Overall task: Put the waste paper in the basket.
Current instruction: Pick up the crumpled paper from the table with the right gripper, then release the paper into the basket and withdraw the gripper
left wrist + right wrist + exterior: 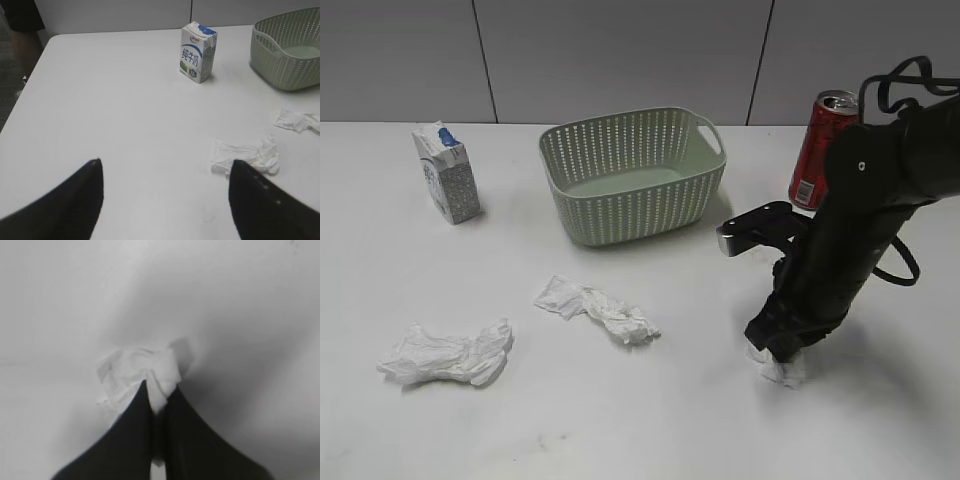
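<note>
Paper: none in basket (632,175) yet, wad at 5 o'clock (783,370) pinched on table by right gripper (156,399), wads at 6 (597,308) and 8 o'clock (447,355) untouched, left gripper (165,175) spread, idle

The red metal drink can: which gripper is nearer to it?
Right. The right gripper is down at the table in front of the red metal drink can, shut on a paper wad; the left gripper is outside the exterior view.
</note>
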{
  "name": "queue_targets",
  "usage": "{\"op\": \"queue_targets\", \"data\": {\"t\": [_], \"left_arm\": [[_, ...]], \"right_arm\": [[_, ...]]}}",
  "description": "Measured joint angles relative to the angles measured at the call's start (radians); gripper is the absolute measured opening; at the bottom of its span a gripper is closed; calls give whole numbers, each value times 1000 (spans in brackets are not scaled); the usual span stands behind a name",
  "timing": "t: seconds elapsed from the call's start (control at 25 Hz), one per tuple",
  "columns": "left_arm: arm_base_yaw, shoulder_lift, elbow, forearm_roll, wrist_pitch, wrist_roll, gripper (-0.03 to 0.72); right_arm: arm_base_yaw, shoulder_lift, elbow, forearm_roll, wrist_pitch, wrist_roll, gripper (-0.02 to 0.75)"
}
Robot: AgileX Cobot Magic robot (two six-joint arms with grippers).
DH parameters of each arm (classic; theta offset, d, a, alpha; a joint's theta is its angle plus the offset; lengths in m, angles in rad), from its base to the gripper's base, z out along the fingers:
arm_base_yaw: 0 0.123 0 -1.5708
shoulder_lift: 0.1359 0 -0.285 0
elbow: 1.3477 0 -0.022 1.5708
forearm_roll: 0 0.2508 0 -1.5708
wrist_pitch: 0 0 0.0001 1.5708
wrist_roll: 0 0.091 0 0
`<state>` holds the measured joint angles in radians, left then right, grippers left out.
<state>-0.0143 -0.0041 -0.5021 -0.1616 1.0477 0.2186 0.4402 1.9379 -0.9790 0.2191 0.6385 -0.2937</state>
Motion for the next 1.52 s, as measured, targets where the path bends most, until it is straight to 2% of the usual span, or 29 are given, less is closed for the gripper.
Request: {"op": "queue_targets", "data": {"t": [0.24,0.48,0.64,0.8,0.96,1.12,1.36,1.52], "left_arm": [[0,0,0,0,1,0,590],[0,0,0,0,1,0,589],[0,0,0,0,2,0,589],[0,0,0,0,2,0,589],[0,0,0,0,2,0,589],[0,0,0,0,3,0,589],[0,0,0,0,3,0,589],[0,0,0,0,3,0,589]], "right_arm": [[0,-86,0,-3,101,1,-8],[0,-234,-13,-4,124,1,-8],[0,-315,-91,-2,130,1,-8],[2,-334,-249,39,117,-9,-8],[24,-298,-426,69,32,-15,-8],[53,-214,-536,80,-110,-16,-8],[65,-53,-584,76,-373,-17,-8],[65,63,-586,72,-468,-17,14]]}}
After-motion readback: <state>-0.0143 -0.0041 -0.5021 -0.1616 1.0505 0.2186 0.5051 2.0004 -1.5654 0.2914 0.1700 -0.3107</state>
